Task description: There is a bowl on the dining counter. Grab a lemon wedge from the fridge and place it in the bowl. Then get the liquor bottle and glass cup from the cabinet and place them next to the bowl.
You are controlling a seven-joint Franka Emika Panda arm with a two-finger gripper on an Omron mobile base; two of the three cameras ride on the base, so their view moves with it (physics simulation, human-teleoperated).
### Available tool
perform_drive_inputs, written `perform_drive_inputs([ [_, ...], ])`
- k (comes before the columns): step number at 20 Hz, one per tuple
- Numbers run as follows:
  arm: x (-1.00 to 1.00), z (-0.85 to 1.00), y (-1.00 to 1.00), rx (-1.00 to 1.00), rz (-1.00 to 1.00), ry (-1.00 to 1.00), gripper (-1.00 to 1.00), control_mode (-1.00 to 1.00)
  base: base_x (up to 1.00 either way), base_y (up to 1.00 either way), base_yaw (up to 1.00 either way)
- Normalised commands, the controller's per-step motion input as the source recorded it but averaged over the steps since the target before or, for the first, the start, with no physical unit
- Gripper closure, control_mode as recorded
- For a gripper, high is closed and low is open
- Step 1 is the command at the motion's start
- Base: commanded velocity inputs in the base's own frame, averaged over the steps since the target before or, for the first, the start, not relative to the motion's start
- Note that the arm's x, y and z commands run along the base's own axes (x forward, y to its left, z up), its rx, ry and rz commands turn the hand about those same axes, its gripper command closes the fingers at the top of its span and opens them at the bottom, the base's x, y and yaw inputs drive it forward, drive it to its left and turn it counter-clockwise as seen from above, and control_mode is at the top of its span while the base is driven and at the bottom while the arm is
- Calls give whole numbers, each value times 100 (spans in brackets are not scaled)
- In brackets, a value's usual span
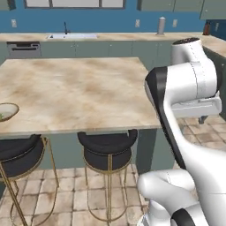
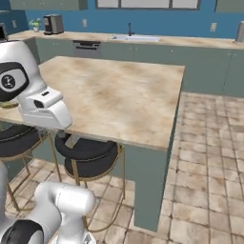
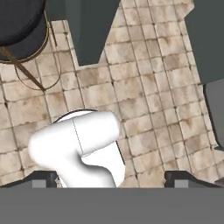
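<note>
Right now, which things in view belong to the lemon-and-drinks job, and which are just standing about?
Job:
bowl, at the counter's left edge
dining counter
pincer, open, pointing at the floor

Standing about:
bar stools
sink
coffee machine
potted plant

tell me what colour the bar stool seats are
Black, on thin gold legs. The stool at the dining counter shows best in the left base view.

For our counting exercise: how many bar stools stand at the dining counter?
2. One stool stands under the near edge of the dining counter, towards its right end; the other stool is to its left, cut off by the frame. More may be hidden.
</note>
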Motion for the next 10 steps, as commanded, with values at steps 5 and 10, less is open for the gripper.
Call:
perform_drive_inputs([
  [5,0,0,0,0,0,0,-100,100,38,-100,-2],
  [10,0,0,0,0,0,0,-100,100,43,-100,3],
])
